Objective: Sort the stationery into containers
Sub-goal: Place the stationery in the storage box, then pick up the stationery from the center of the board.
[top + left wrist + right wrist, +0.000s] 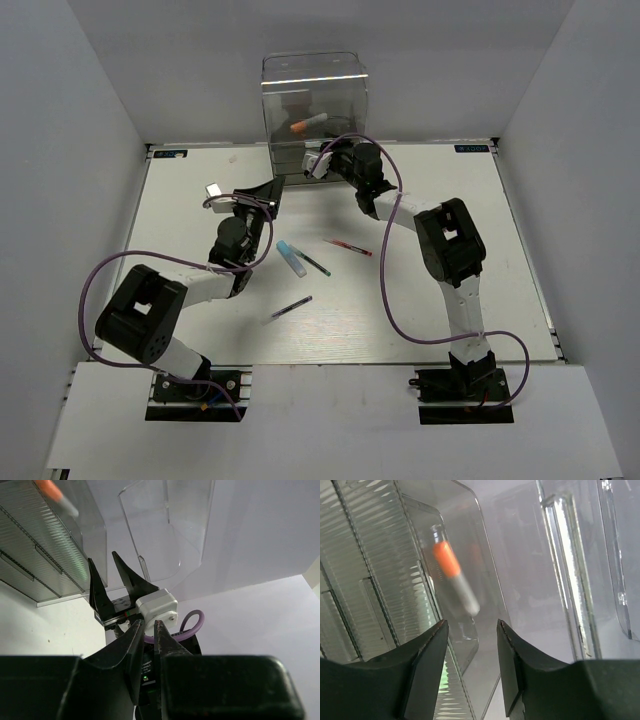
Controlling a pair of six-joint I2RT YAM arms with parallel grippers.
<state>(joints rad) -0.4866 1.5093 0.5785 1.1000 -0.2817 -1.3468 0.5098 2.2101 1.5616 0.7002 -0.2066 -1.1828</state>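
Inside the tall clear plastic drawer box (318,80), a pale orange-capped marker (455,580) lies just beyond the right claw (471,625), its jaws apart and empty; the left claw (149,625) is nearly closed, empty.

Robot lab, white booth walls (60,150), benchtop (175,210)

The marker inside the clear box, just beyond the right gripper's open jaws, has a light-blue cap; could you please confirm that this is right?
Not quite: its cap is orange, not light-blue. The right wrist view shows the marker inside the clear box, just beyond the right gripper's open jaws, with an orange cap.
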